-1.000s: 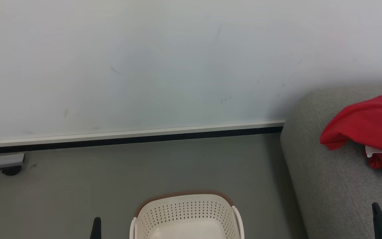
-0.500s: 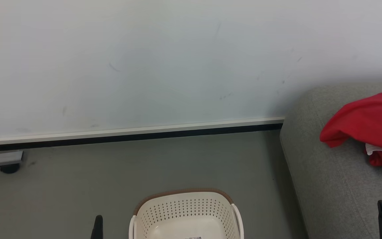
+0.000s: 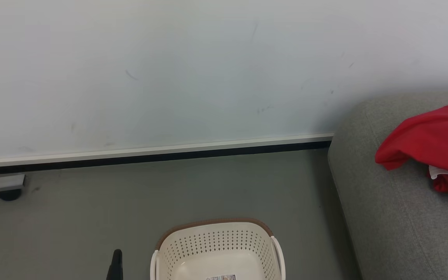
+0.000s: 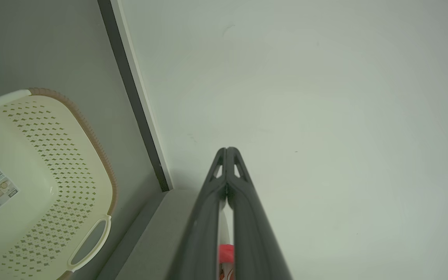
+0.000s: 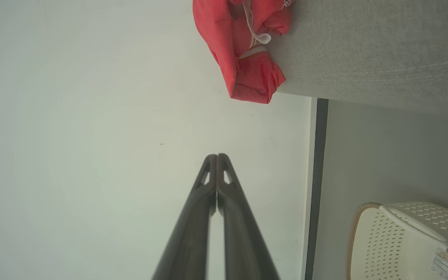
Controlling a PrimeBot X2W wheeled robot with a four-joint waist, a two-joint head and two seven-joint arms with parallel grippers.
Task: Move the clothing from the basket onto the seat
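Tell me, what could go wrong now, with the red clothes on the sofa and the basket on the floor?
1. The red clothes lie bunched near the far edge of the sofa, by the wall; they might slide off behind it.
2. The basket stands on the floor close to the shut left hand; a careless move might knock it.
3. Part of the basket's inside is out of sight, so a piece could be left there.
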